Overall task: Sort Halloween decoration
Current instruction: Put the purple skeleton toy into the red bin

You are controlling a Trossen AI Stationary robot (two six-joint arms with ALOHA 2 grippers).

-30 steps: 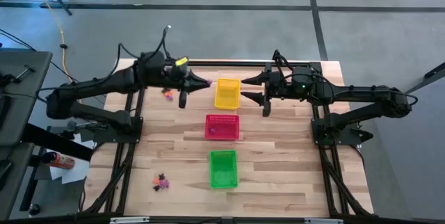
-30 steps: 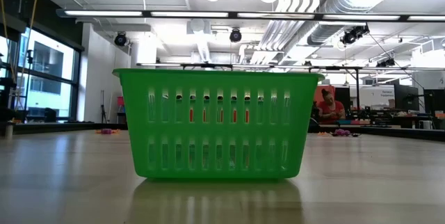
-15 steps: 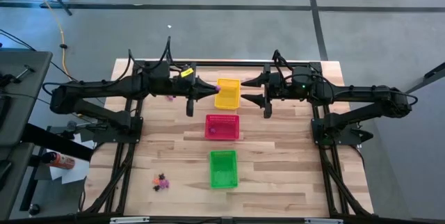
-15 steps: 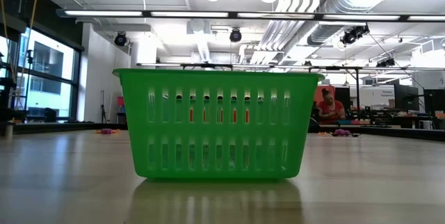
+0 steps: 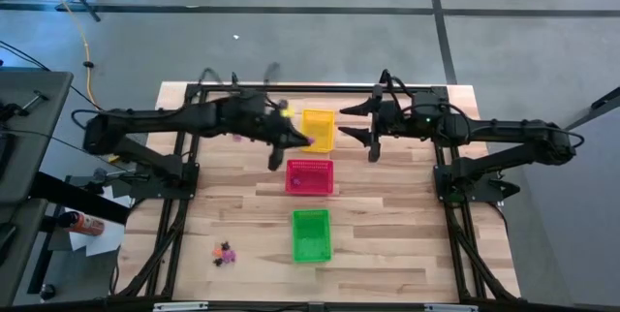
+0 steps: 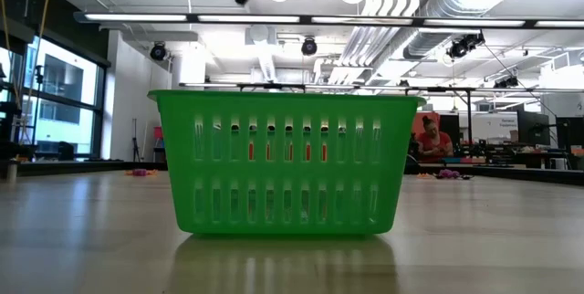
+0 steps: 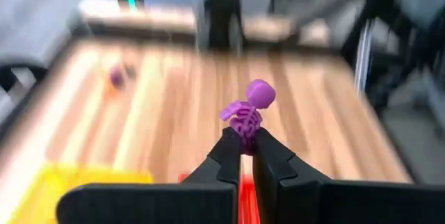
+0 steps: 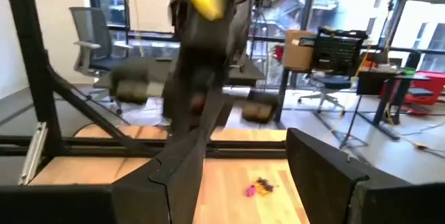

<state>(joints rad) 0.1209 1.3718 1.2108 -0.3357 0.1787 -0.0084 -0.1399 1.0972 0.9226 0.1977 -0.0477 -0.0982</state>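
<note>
Left fingers (image 7: 240, 156) pinch a purple skeleton (image 7: 247, 110); I see no readable writing anywhere.
It hangs over the yellow basket's front left corner. Right fingers (image 5: 355, 124) are half open beside the yellow one. Green basket (image 6: 285, 162) fills the low view; trinkets (image 5: 225, 251) lie on the surface (image 5: 387, 234).

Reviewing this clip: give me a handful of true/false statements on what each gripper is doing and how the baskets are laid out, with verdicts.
1. The left gripper is shut on a purple skeleton. True.
2. The right gripper holds an orange trinket. False: it is open and empty, beside the yellow basket.
3. The red basket sits between the yellow and the green basket. True.
4. No trinkets are left on the table. False: a small cluster of trinkets lies to the left of the green basket.
</note>
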